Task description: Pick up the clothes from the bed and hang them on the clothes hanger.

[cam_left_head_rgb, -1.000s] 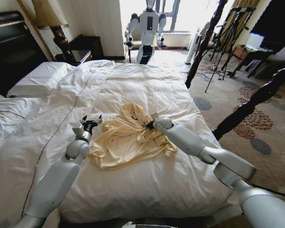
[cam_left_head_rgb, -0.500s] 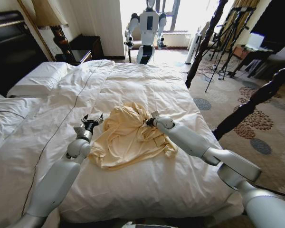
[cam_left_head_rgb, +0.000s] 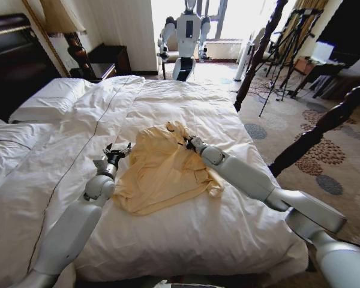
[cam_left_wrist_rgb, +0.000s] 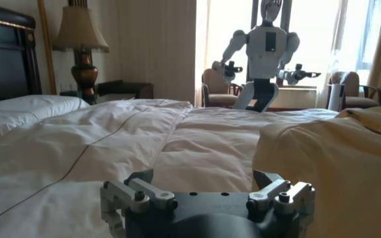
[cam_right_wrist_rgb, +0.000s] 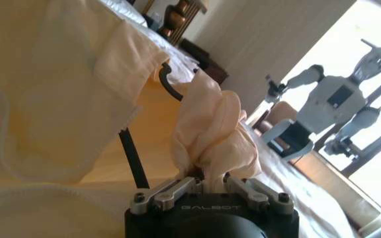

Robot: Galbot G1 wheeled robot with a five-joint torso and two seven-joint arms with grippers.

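Observation:
The clothes, a pale yellow shirt [cam_left_head_rgb: 162,171], lie spread on the bed's white duvet [cam_left_head_rgb: 186,102]. My right gripper [cam_left_head_rgb: 187,142] is shut on a bunched fold at the shirt's far edge and holds it a little above the duvet. The right wrist view shows that gripper [cam_right_wrist_rgb: 207,181] clamped on the yellow fabric [cam_right_wrist_rgb: 210,124]. Beside the fabric is the clothes hanger's black hook [cam_right_wrist_rgb: 166,82], with a straight black bar of it showing in the shirt's opening. My left gripper [cam_left_head_rgb: 117,151] stands open just off the shirt's left edge. In the left wrist view it [cam_left_wrist_rgb: 204,178] holds nothing, with the shirt [cam_left_wrist_rgb: 336,158] alongside.
Dark wooden bedposts [cam_left_head_rgb: 261,54] [cam_left_head_rgb: 327,123] rise along the bed's right side. Black tripods [cam_left_head_rgb: 288,42] stand on the patterned carpet beyond. A white humanoid robot [cam_left_head_rgb: 186,36] stands by the window past the far side of the bed. Pillows [cam_left_head_rgb: 48,99] and a lamp [cam_left_head_rgb: 63,18] are at far left.
My right gripper has moved farther across the bed and upward, pulling the shirt's bunched part with it, so the shirt is drawn out flatter. The left arm has barely moved.

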